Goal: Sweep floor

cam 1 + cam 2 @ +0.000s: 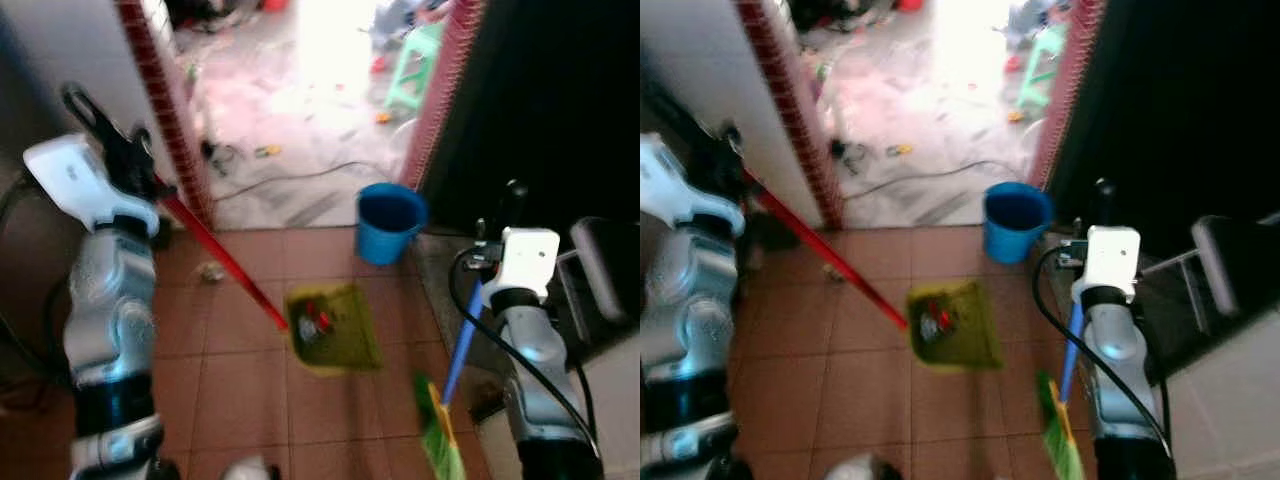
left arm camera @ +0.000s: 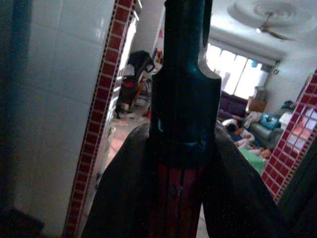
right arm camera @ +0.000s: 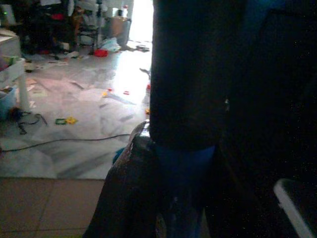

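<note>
**Both grippers closed on tool handles over terracotta tile floor**

Left gripper [image 1: 120, 150]: the two black fingers are clamped around the top of a long red pole handle [image 1: 220, 255]. In the left wrist view the fingers [image 2: 124, 188] press against both sides of the red shaft, directly below its dark plastic end cap [image 2: 185, 74]. The handle slopes down from the gripper to a yellow-green plastic dustpan [image 1: 335, 325].

Right gripper [image 1: 505, 215]: closed on a blue pole handle [image 1: 460, 345]. The right wrist view shows the blue shaft [image 3: 183, 163] held between the dark fingers [image 3: 131, 193]. The pole runs down to a green and yellow broom head [image 1: 435, 435], which hangs above the floor just to the right of the dustpan.

Dustpan: held above the reddish-brown square floor tiles [image 1: 240, 390], between the two arms. Small red and pale scraps [image 1: 315, 322] lie inside it; what they are cannot be told through the blur.

Surroundings, relative to the dustpan: a round blue plastic bucket [image 1: 390, 222] stands just beyond it, to the right, at the doorway threshold. A white wall edged with red mosaic trim [image 1: 165, 100] rises beyond and to the left. Past the bucket, a pale marble floor [image 1: 290, 120] carries scattered litter and a dark cable [image 1: 300, 175]. A light green plastic stool [image 1: 415, 60] stands well beyond.
</note>
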### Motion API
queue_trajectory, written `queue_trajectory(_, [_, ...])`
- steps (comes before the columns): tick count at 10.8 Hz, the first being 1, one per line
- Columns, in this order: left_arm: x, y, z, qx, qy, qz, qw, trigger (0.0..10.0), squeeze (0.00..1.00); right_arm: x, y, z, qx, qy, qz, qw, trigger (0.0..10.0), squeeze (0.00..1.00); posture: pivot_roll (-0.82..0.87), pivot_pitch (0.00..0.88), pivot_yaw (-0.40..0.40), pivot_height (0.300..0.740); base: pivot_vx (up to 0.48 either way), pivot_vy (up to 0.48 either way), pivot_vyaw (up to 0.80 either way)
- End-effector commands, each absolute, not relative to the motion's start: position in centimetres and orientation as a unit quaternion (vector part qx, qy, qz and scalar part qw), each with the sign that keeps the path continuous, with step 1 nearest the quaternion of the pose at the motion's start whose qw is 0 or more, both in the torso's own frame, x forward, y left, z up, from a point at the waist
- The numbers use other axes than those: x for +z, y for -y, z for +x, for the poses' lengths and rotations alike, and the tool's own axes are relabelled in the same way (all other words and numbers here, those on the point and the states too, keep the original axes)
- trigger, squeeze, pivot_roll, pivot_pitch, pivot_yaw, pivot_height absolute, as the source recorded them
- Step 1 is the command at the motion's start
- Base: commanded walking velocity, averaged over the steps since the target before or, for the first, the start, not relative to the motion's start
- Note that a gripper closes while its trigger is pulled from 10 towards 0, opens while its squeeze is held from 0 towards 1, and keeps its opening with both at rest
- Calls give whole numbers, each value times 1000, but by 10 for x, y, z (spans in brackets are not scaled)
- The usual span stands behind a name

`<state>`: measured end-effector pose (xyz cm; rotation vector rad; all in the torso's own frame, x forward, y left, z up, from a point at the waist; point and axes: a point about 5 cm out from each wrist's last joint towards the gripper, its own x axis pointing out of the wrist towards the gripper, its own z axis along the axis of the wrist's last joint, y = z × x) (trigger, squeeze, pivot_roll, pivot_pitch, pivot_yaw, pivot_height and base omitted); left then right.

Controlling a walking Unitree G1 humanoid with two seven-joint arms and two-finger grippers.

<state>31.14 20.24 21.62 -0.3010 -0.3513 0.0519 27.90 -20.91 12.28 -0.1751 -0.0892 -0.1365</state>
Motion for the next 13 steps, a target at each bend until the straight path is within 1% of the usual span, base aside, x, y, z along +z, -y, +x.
queue_trajectory(1, [235, -206, 311, 27, 218, -168, 961, 10000, 0, 131, 205, 281, -62, 64, -94, 992, 10000, 0, -72, 0, -27, 740, 330, 349, 0])
queue_trajectory(2, [235, -207, 312, 29, 218, -170, 961, 10000, 0, 130, 205, 281, -61, 64, -94, 992, 10000, 0, -72, 0, -27, 740, 330, 349, 0])
queue_trajectory(7, [228, -205, 313, 23, 204, -167, 964, 10000, 0, 127, 204, 281, -61, 61, -95, 992, 10000, 0, -67, 3, -22, 740, 463, 0, 0])
queue_trajectory(13, [230, -200, 314, 9, 205, -169, 964, 10000, 0, 123, 201, 281, -58, 57, -95, 992, 10000, 0, -63, 0, -19, 740, 424, 0, 0])
